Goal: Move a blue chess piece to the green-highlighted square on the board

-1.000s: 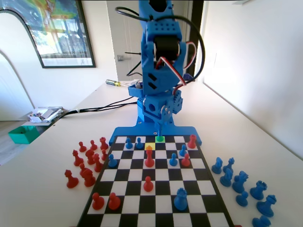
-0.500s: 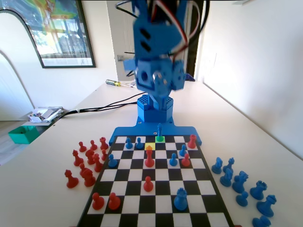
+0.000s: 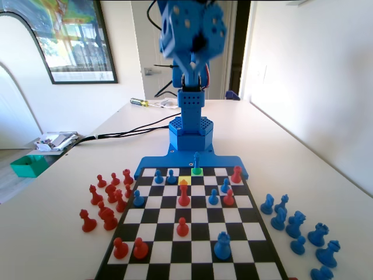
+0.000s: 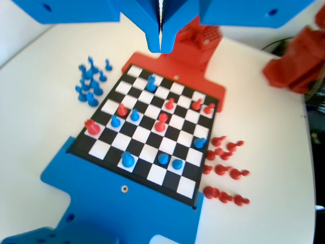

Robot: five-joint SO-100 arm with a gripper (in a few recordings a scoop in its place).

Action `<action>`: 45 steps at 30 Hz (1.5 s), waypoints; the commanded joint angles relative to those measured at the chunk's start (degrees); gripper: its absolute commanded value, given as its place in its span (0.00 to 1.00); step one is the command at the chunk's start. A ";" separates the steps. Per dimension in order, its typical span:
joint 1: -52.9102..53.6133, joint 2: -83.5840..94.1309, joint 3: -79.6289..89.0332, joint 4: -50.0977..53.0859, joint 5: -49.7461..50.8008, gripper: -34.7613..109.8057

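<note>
The gripper point(image 4: 161, 43) hangs high above the board point(image 4: 189, 190), its two jaws pressed together with nothing between them. In the fixed view the blue arm point(image 3: 191, 35) is raised well above the table point(image 3: 52, 245), far from every piece.

The blue piece point(image 3: 197, 161) stands upright on the green square point(image 3: 197, 171), in the board's row nearest the arm's base, well below the gripper. In the wrist view a blue piece point(image 4: 127, 159) on the near row, far beneath the jaws, may be the same one; I cannot tell for sure. The yellow square point(image 3: 184, 181) lies just beside the green one, diagonally toward the camera, with a red piece point(image 3: 184, 195) at its front edge.

Captured red pieces point(image 4: 223, 175) and blue pieces point(image 4: 89, 84) lie off the board on either side.
</note>
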 commanded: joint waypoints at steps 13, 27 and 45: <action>7.47 17.05 -3.87 2.46 6.50 0.25; 2.90 31.03 7.82 3.96 11.60 0.25; -0.18 41.04 14.59 -1.32 12.66 0.25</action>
